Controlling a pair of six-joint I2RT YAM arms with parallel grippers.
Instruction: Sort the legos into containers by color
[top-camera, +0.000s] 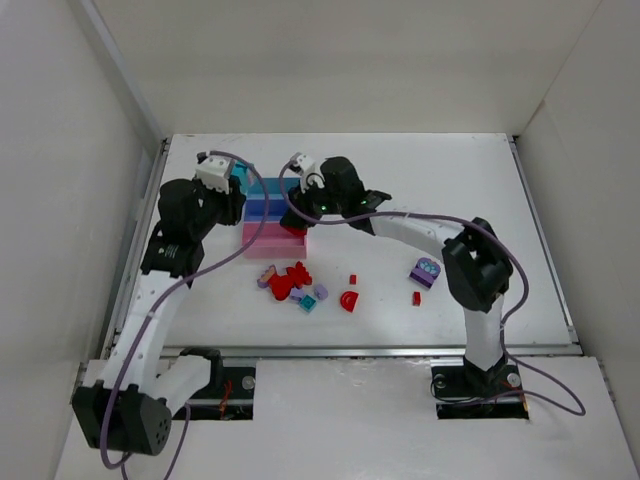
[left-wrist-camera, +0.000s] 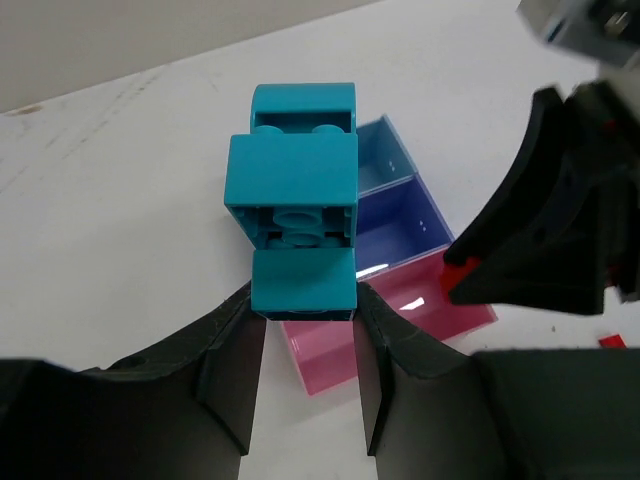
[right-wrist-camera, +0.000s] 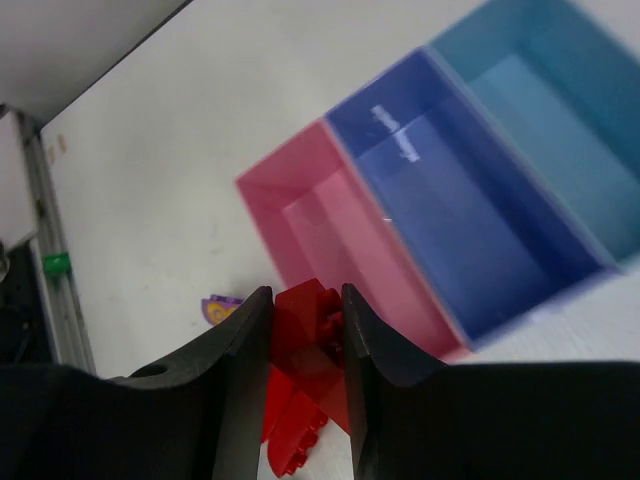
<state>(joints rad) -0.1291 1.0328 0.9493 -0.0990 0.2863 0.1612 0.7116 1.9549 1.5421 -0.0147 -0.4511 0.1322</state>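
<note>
From above, the left claw (top-camera: 237, 180) hangs at the light blue tray (top-camera: 268, 187) and the right claw (top-camera: 297, 229) at the pink tray (top-camera: 262, 243). Loose legos (top-camera: 290, 284) lie on the desk (top-camera: 450, 180) nearby.

Left wrist: the left claw is clamped on a teal brick (left-wrist-camera: 296, 200), with the light blue tray behind it.

Right wrist: the right claw grips a red brick (right-wrist-camera: 308, 335) at the pink tray's end.

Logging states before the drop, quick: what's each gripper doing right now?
Left gripper: closed, holding a teal brick.
Right gripper: closed, holding a red brick.
</note>
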